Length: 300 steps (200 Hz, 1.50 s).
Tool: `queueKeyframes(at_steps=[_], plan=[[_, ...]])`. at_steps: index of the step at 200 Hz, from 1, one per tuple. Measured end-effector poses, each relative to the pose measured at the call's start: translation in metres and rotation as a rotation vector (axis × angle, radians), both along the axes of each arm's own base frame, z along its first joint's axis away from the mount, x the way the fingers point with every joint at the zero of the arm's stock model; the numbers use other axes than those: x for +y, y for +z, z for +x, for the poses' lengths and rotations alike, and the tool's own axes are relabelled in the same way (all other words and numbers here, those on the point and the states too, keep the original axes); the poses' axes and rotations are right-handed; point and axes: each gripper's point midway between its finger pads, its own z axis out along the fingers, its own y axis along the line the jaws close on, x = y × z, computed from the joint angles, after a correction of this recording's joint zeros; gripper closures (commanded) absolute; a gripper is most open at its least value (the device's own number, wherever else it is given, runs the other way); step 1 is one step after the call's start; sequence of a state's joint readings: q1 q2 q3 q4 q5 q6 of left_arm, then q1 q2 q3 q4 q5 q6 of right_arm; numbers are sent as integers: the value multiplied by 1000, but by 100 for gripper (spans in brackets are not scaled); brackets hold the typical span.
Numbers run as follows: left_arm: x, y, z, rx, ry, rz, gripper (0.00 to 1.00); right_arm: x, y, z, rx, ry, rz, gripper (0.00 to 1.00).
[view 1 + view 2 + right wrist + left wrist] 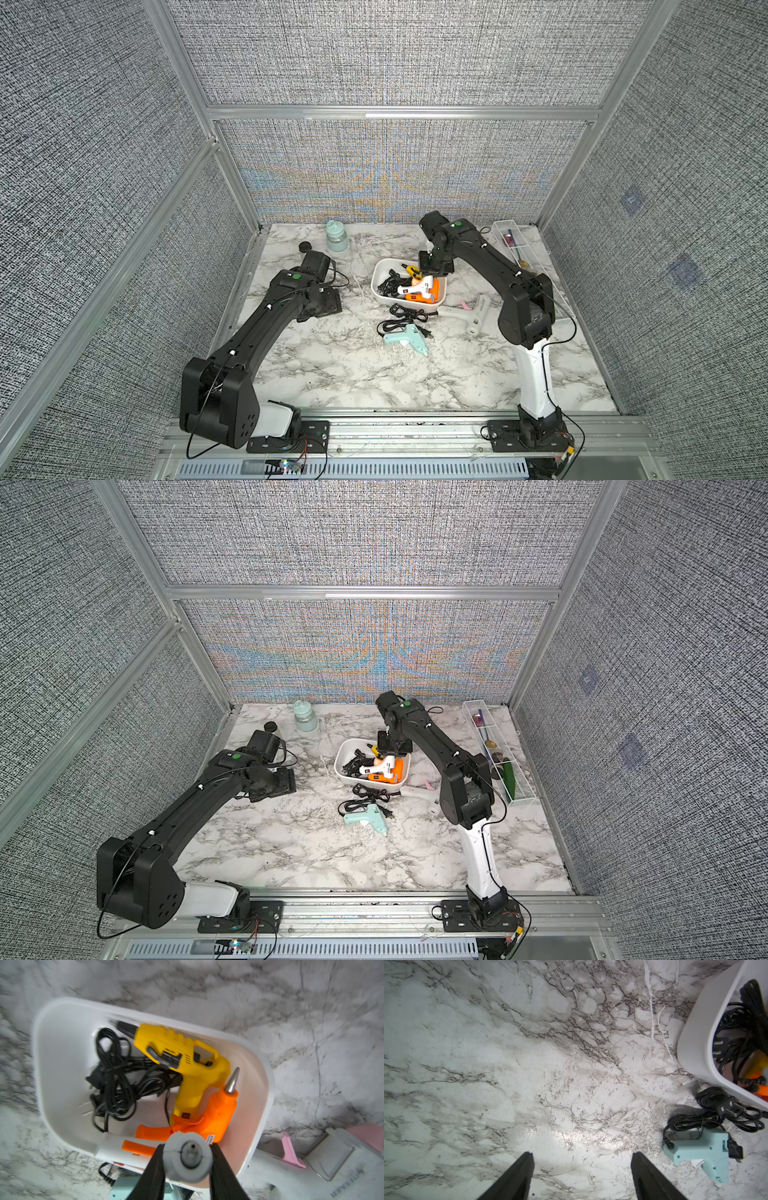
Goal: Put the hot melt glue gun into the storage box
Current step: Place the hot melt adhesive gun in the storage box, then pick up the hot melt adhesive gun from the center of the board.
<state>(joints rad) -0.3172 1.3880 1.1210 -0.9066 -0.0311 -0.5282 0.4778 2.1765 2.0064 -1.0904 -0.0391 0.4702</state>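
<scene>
Hot melt glue gun, white plastic with orange trigger (111, 1144), sat in right pincer (187, 1147), jaws closed on its round grey nozzle collar, over white plastic tub-shaped storage box (58, 1076). Likely light, rigid, slick; collar may swivel. Left pincer (582, 1155) gaped wide, empty, above bench (508, 1064).

Left claw (582, 1155): only two black fingertips show, the rest cut off by the picture's edge; in both top views it lies hidden under its wrist.
Right claw (187, 1147): fingers cut off at the edge; hidden under the arm in both top views.
White glue gun (176, 1169): seen nozzle-on in the right wrist picture, barrel hidden behind its own round nose.
Storage box (695, 1043): cropped by the left wrist picture's edge.
Teal glue gun (124, 1188): a sliver beside the box rim in the right wrist picture, whole in the others.
White and pink device (301, 1180): cropped, lettering blurred, kind unclear.
Clear tray (500, 739): contents too small to name.
</scene>
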Motion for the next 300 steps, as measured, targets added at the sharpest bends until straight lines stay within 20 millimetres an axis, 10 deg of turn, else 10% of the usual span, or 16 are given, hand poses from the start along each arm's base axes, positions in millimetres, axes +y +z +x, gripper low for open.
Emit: queueKeyframes(at_steps=[55,111,191,221,264,300], plan=[[2,-1,0,0,2,8,21,0,-24,-12,49,-20,37,86],[3,-2,0,1,4,15,21,-5,-27,-10,62,-32,15,47],[-5,-2,3,3,-34,18,21,4,87,20,-175,-20,53,40],[-58,-3,-9,10,-249,12,21,-6,104,-10,-204,-21,74,40],[-144,-23,-57,77,-614,13,22,-29,68,-72,-151,-96,119,40],[-206,-31,-80,72,-905,60,22,-51,48,-85,-150,-170,120,40]])
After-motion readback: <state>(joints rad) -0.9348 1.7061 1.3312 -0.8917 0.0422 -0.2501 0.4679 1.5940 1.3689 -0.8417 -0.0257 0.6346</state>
